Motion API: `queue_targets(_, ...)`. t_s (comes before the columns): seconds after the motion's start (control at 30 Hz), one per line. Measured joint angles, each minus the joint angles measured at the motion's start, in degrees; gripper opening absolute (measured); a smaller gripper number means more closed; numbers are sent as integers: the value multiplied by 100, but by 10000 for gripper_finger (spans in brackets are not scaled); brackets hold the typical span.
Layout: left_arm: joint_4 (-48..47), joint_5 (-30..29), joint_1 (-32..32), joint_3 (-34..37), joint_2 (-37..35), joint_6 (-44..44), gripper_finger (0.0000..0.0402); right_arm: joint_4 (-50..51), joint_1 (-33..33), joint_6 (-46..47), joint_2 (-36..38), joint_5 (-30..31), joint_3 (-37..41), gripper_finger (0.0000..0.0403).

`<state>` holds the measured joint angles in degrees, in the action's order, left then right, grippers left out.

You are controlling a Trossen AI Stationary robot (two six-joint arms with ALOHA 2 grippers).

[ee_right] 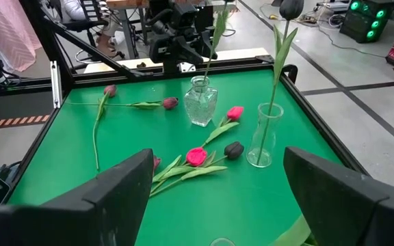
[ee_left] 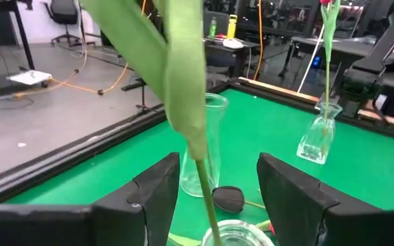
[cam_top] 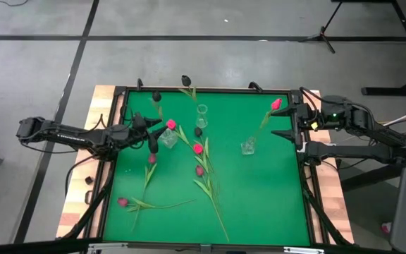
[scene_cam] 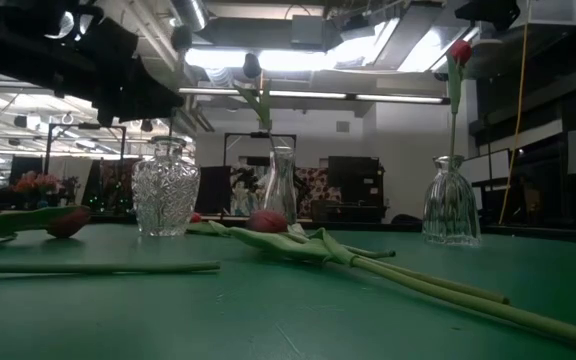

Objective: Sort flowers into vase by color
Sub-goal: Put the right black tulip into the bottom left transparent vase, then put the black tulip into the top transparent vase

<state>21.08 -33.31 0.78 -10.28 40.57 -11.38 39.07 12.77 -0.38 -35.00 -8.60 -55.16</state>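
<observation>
My left gripper stands open beside the cut-glass vase. A flower's green stem rises from the vase's mouth between the two fingers, with a gap on each side. Its dark head leans toward the far left. A slim vase holds a near-black flower. A bell-shaped vase holds a pink-red flower. Several flowers lie flat on the mat, among them a pink one and a magenta one. My right gripper hovers open at the right edge.
Long stems and leaves stretch across the mat's middle toward the near edge. A loose dark head lies between the vases. A raised black frame runs round the green mat. Bare mat shows at the near right.
</observation>
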Motion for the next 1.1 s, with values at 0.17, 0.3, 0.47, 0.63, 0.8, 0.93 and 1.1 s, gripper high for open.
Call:
queue_targets(0.17,-22,-182,51,0,-14,196,194,0,-1,0,0,0,0,325)
queue_targets(0.3,-204,-202,143,0,-14,169,194,0,0,0,0,5,0,325)
queue_targets(0.47,-253,-209,272,0,-25,174,194,0,0,2,0,55,0,325)
queue_targets(0.63,-265,-410,404,0,-100,408,194,1,0,5,0,57,0,325)
queue_targets(0.8,-282,-378,496,0,-478,317,194,2,0,11,0,63,0,325)
queue_targets(0.93,-662,4,496,-6,-920,143,194,2,0,11,0,63,0,325)
queue_targets(1.1,-2177,125,496,-432,-1337,-230,194,1,0,11,0,66,0,325)
